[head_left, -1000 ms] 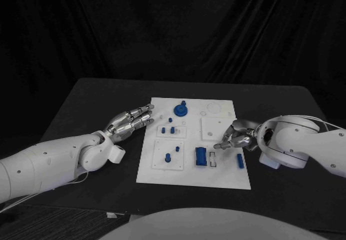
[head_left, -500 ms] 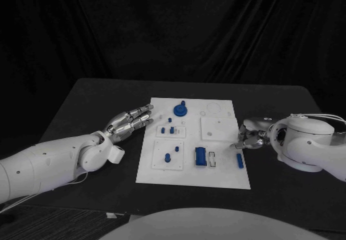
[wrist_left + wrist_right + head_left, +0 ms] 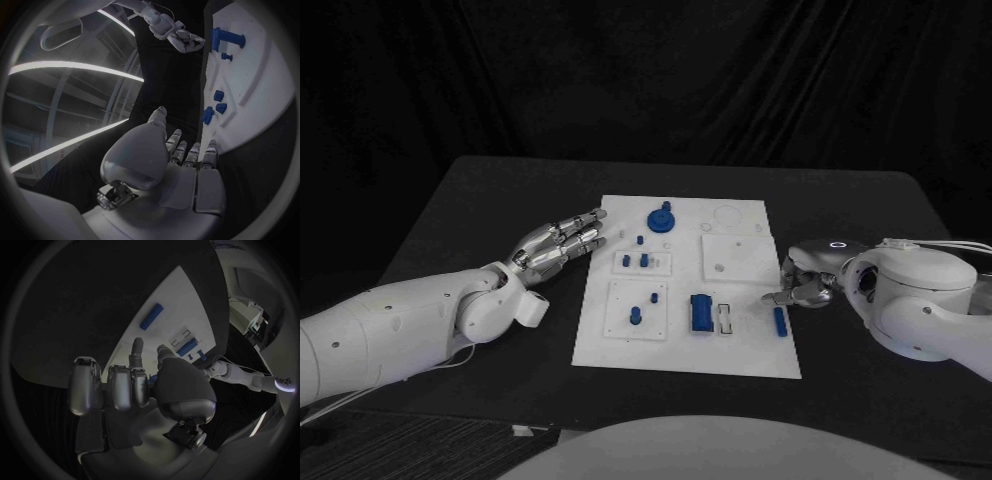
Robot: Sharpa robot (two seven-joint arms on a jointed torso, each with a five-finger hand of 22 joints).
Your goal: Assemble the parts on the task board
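Right now, working from the near edge of the white task board [image 3: 687, 355] outward, I see a blue block [image 3: 701, 312] seated upright in its slot beside a pale slotted piece [image 3: 726, 318], and a slim blue bar [image 3: 779, 320] lying flat by the board's right edge. My right hand [image 3: 798, 287] sits just beside that bar at the board's right edge, fingers curled toward it; in the right wrist view the fingers [image 3: 119, 387] are bent in with nothing visibly between them, so I read it as closed on nothing, though I cannot be sure a fingertip isn't touching the bar. I judge it is placed there to pick that bar up next, since it looks like the one loose part not seated in a recess.

To the left on the board, a small blue peg [image 3: 636, 315] stands in a raised square, and farther back two small blue pegs [image 3: 635, 261] stand in another. My left hand [image 3: 563, 243] hovers off the board's left edge over the black desk [image 3: 488, 200], fingers straight and apart, holding nothing; I take it as parked clear of the work.

Farthest back, a round blue knob [image 3: 661, 218] stands on the board.

I can read no writing or labels on the board or the parts.
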